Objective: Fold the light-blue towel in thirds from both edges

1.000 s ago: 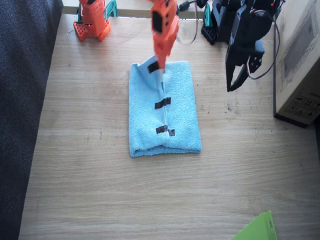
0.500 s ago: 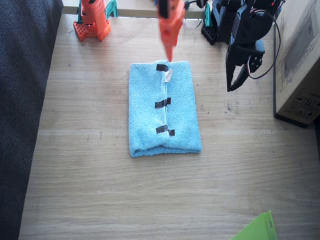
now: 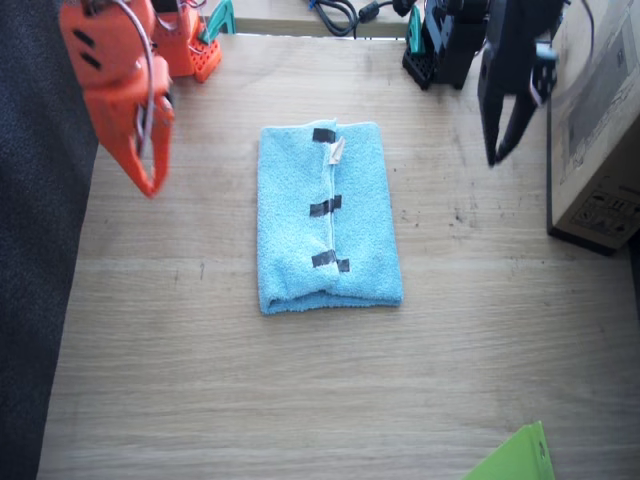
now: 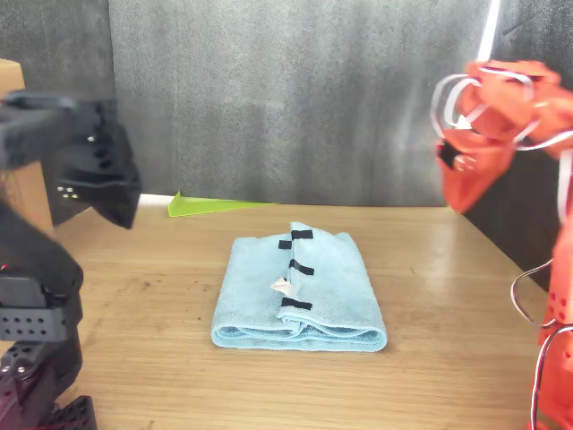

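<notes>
Light-blue towel folded in thirds, both arms clear of it

Fluffy terry, it lies flat mid-worktop as one narrow packet, its flaps laid over the middle so the taped edges meet along a central seam; the fold looks finished. Three black tape strips show along that seam, plus one small white tag. Two arms hang raised well apart from it: the orange right hand and the black left hand both carry nothing, though I cannot tell how far either's jaws are parted. One lime-green sheet pokes in.
</notes>
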